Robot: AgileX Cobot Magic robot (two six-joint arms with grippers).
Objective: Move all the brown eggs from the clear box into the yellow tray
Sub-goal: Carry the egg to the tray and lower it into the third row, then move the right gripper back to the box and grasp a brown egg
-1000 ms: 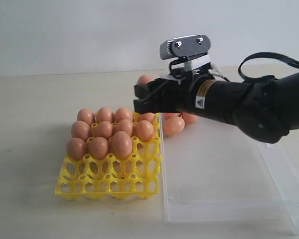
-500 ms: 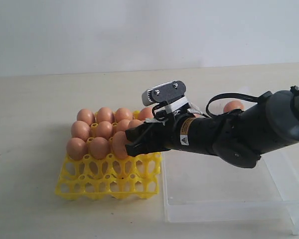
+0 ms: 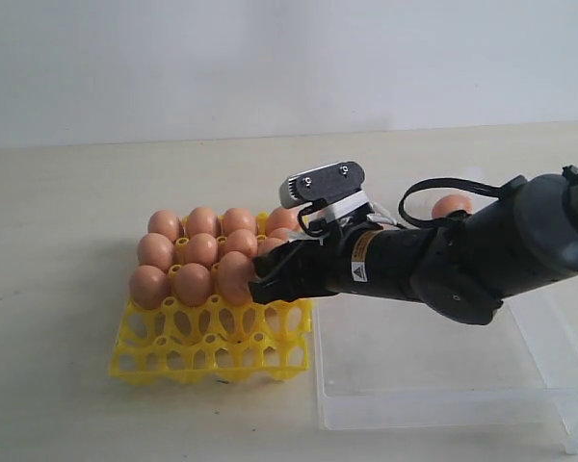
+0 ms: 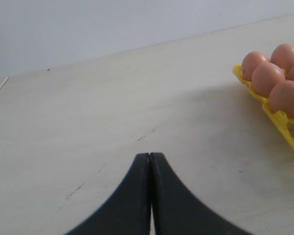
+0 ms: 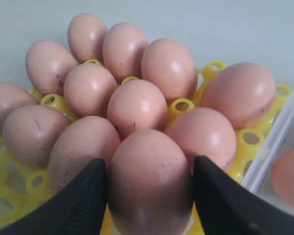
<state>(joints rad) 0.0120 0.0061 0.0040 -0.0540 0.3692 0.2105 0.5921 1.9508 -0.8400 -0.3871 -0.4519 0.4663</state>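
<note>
The yellow tray [image 3: 173, 361] sits left of the clear box [image 3: 433, 404] and holds several brown eggs [image 3: 193, 250] in its back rows. My right gripper [image 3: 265, 284] reaches across the box to the tray's right side, low over the third row. In the right wrist view it [image 5: 149, 196] is opening around a brown egg [image 5: 149, 176], one black finger on each side, just above the tray eggs [image 5: 137, 105]. One brown egg [image 3: 451, 205] shows at the box's far side behind the arm. My left gripper [image 4: 150, 155] is shut on nothing, over bare table.
The tray's front two rows are open cups [image 3: 212, 354]. The right arm's body [image 3: 462, 260] lies over the box's far half and hides it. In the left wrist view the tray's edge [image 4: 284, 127] and eggs [image 4: 267, 78] lie off to one side.
My right gripper has come down from above the box's far corner to the tray's right side, then barely shifted. The left gripper shows no earlier frame.
</note>
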